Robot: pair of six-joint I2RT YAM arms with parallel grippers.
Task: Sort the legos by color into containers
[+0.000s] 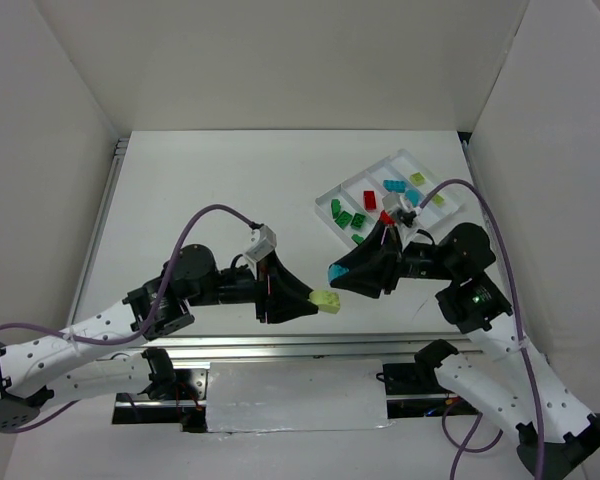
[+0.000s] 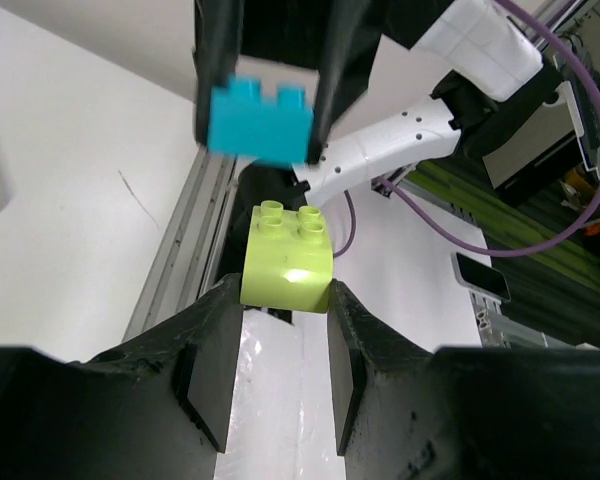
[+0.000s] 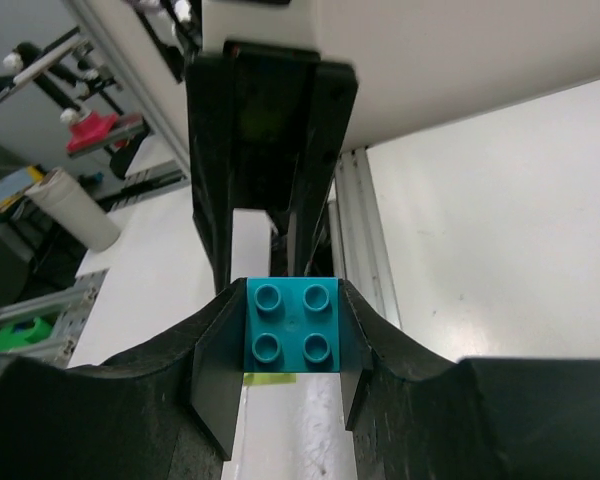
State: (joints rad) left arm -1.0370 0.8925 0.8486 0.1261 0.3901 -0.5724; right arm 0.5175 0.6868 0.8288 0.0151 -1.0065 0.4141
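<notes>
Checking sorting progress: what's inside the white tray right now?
The tray holds green bricks, a red brick, cyan bricks and lime bricks. Its near corner is covered by the right arm, so anything there cannot be seen.

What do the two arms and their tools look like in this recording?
The left arm and right arm have white shells dotted with small holes, and black joint housings. A purple cable loops along each. The left tool and right tool are black, each with two flat-faced fingers. A small red light glows on the right arm.
</notes>
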